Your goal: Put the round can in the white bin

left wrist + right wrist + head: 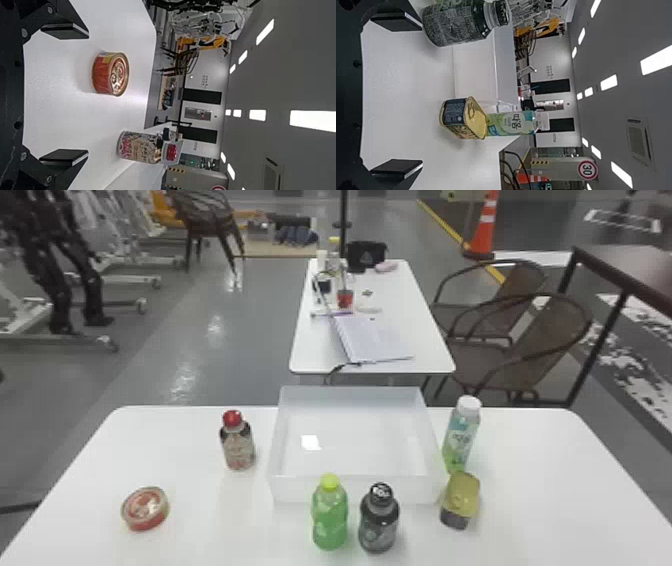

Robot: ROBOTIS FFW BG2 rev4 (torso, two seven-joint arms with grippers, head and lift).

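On the white table (200, 520), round can (145, 508), squat, red-sided, gold-rimmed, upright

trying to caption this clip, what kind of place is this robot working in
Probably a robotics lab or test hall: a black legged machine stands among white wheeled metal frames, and an orange-and-white striped traffic cone and a yellow floor line mark the grey floor.

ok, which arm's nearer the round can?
Left. The left claw is open, facing the round can; the right claw faces the yellow-topped can, well to the robot's right of it.
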